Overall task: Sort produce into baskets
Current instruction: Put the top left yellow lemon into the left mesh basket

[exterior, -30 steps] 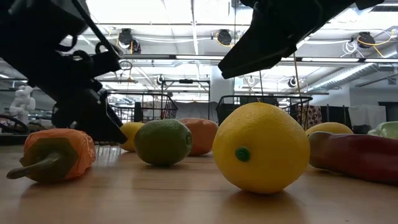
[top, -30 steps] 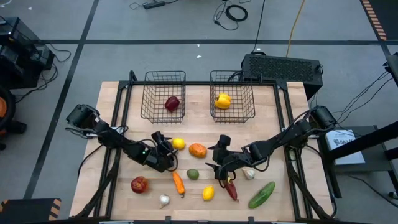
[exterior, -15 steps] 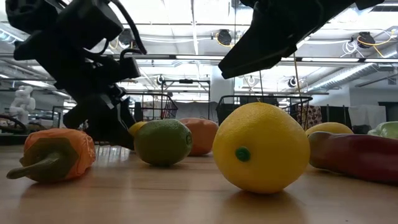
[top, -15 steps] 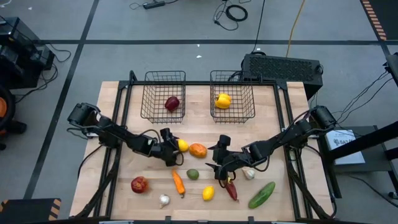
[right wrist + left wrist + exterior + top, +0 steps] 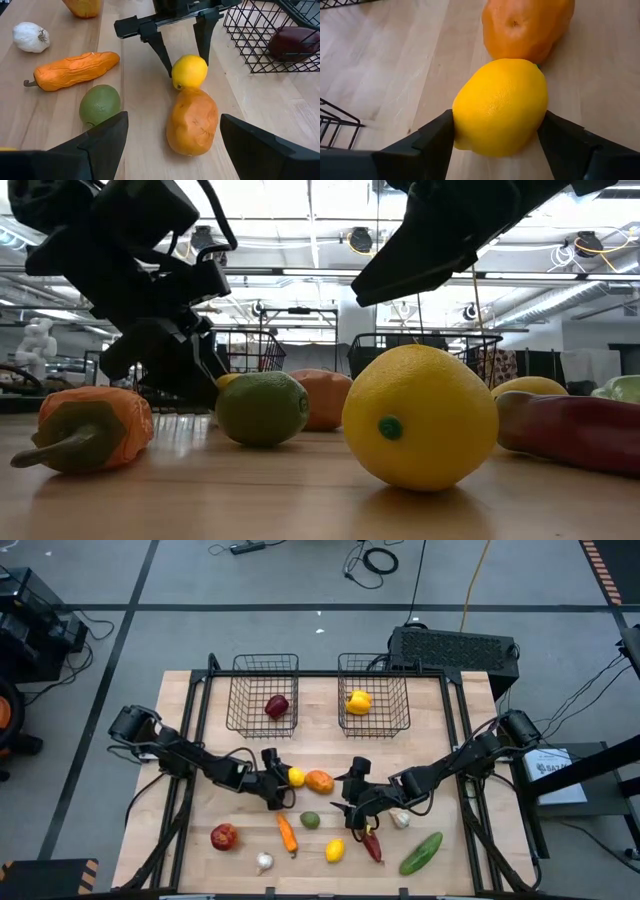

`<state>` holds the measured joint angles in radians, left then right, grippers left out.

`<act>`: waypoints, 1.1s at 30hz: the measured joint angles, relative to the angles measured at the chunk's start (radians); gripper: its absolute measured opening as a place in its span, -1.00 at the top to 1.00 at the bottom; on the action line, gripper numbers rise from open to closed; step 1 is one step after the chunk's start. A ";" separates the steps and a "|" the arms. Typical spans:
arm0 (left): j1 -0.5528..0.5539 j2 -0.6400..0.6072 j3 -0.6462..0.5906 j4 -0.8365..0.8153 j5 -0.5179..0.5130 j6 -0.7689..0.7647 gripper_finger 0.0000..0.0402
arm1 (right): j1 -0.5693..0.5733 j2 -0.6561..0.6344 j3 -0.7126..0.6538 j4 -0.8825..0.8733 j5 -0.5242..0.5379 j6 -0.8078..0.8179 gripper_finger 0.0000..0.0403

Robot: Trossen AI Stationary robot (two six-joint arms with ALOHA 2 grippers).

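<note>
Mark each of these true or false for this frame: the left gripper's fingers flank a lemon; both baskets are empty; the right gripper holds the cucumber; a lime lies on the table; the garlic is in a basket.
1. The left gripper has a finger on each side of a lemon. True.
2. Both baskets are empty. False: the left basket holds a dark red piece, the right basket a yellow one.
3. The right gripper holds the cucumber. False: it is open, and the cucumber lies apart on the table.
4. A lime lies on the table. True.
5. The garlic is in a basket. False: it lies on the table.

wooden table; grey floor, black cables; black box
</note>
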<state>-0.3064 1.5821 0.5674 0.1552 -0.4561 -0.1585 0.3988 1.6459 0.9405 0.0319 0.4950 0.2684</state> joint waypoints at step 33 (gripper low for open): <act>0.706 -0.595 0.122 -0.255 0.001 0.458 -0.34 | 0.000 0.000 -0.001 -0.003 0.000 0.000 -0.52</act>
<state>0.3991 0.9867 0.6899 -0.0996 -0.4555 0.2997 0.3988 1.6459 0.9398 0.0292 0.4953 0.2680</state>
